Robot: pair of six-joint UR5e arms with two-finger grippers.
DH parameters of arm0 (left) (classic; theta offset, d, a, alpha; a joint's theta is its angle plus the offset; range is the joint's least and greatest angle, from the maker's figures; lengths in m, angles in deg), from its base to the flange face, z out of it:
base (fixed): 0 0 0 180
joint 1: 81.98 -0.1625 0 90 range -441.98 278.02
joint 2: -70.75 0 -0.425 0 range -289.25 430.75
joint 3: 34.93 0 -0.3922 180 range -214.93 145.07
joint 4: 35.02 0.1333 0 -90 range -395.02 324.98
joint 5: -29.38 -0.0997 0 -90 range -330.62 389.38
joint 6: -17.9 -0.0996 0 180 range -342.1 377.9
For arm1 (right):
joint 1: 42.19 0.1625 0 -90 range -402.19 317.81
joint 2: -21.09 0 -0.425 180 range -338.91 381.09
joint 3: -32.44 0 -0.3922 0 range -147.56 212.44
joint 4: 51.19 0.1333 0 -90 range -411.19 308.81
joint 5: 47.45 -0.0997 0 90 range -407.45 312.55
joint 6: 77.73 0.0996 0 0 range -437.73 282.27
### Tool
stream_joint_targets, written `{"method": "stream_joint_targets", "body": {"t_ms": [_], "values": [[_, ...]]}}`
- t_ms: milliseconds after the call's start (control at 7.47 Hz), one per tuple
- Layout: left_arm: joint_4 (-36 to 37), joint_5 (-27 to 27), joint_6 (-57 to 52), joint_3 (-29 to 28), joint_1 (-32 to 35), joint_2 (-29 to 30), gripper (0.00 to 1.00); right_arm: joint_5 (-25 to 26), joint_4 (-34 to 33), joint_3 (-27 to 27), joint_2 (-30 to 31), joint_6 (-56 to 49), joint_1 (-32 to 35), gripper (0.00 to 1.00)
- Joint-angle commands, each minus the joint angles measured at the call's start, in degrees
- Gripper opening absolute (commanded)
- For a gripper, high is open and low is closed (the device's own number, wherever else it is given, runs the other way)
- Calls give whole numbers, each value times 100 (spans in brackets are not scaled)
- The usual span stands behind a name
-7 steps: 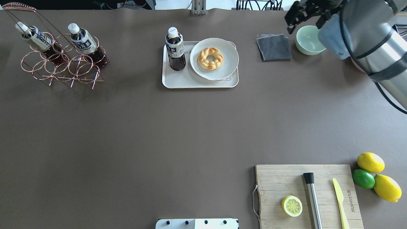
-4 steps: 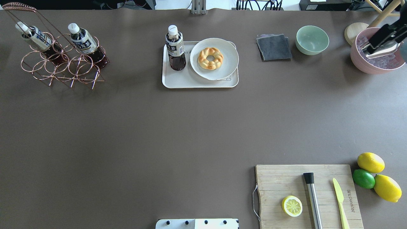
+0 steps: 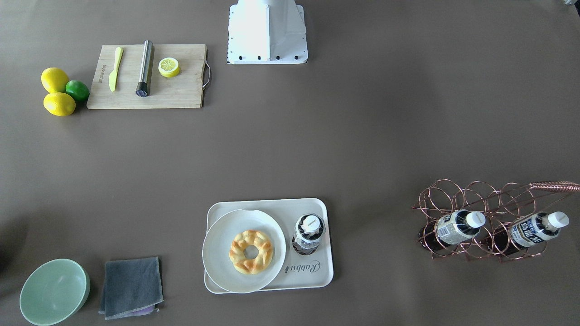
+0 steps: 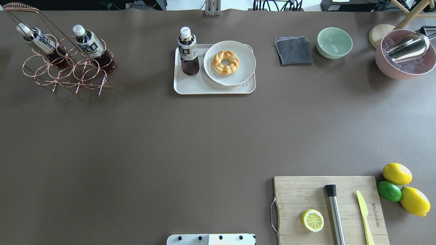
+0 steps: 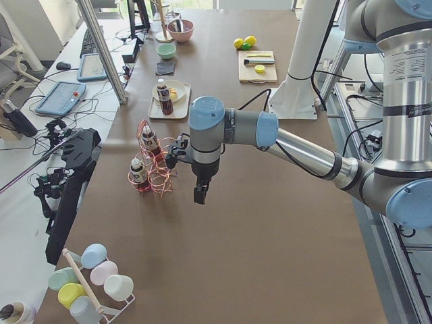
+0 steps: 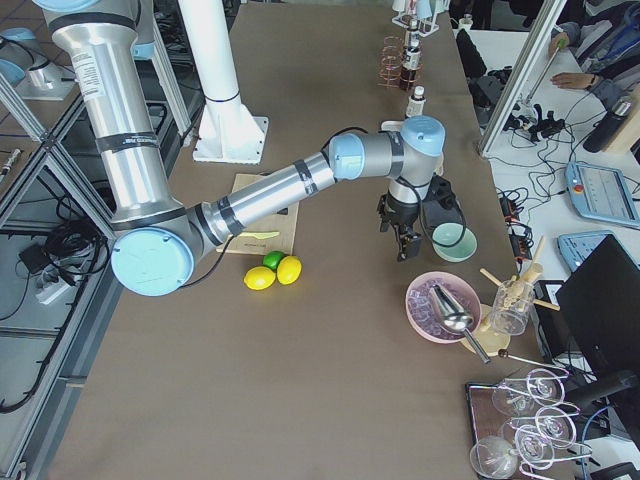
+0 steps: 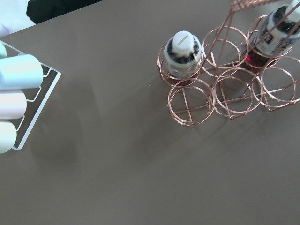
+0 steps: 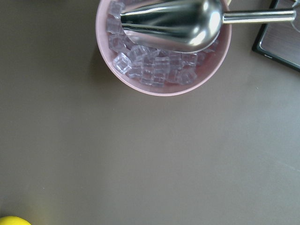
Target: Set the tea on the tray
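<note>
Pink bowl point(image 4: 390, 70) uncovered; right end effector point(image 6: 404, 246) left overhead view.

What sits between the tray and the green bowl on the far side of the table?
A folded grey cloth lies between the tray and the green bowl, touching neither, as the overhead view shows.

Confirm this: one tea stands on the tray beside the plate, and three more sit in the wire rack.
Not quite: the rack holds two bottles, not three, per the overhead view. One tea does stand on the tray beside the plate.
</note>
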Motion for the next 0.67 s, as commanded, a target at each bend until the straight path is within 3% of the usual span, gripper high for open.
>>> {"method": "stream_joint_targets", "body": {"t_ms": [0, 402, 536], "values": [[-100, 373, 56, -246, 19, -476, 97, 48, 42, -83, 430, -459, 475, 100], [-222, 500, -5, -230, 177, -432, 97, 49, 42, -179, 396, -442, 458, 100], [-328, 256, -5, -265, 177, -441, 97, 31, 42, -136, 387, -425, 458, 100]]}}
